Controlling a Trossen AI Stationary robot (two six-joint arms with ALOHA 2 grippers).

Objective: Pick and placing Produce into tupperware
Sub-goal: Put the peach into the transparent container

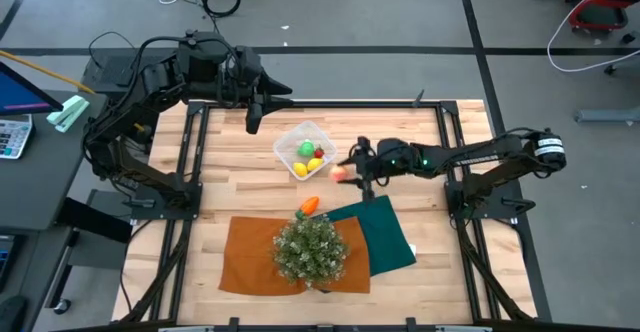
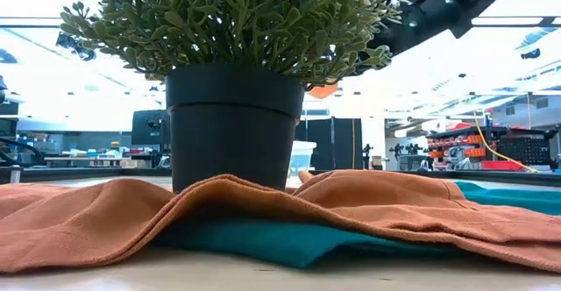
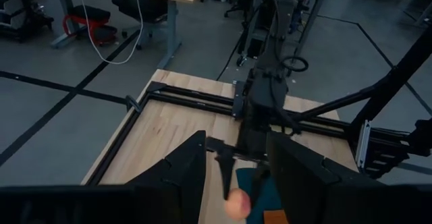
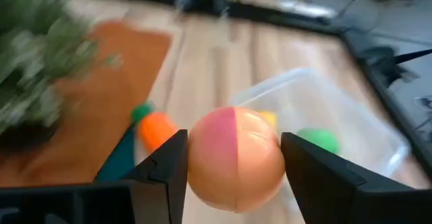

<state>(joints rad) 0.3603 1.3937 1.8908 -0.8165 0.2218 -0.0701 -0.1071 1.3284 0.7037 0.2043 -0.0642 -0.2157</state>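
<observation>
The clear tupperware (image 1: 304, 150) stands on the wooden table at the far middle and holds two yellow pieces, a green and a red one; it also shows in the right wrist view (image 4: 317, 116). My right gripper (image 1: 347, 170) is shut on a peach-pink fruit (image 4: 235, 158) just right of the tupperware. An orange carrot (image 1: 308, 206) lies at the near edge of the bare wood, beside the cloths. My left gripper (image 1: 255, 112) is open and empty, raised over the table's far edge, left of the tupperware. My right gripper pinches the peach-pink fruit by its two opposite sides (image 4: 196, 163) between its two fingers. The fingers come at it from the table's right. The fruit is lifted clear of the table, its pink-and-orange seam upright.
A bushy potted plant (image 1: 312, 250) stands on an orange cloth (image 1: 250, 257) at the near middle, with a dark green cloth (image 1: 385, 232) to its right. The black frame rails (image 1: 190, 162) run along the table's sides.
</observation>
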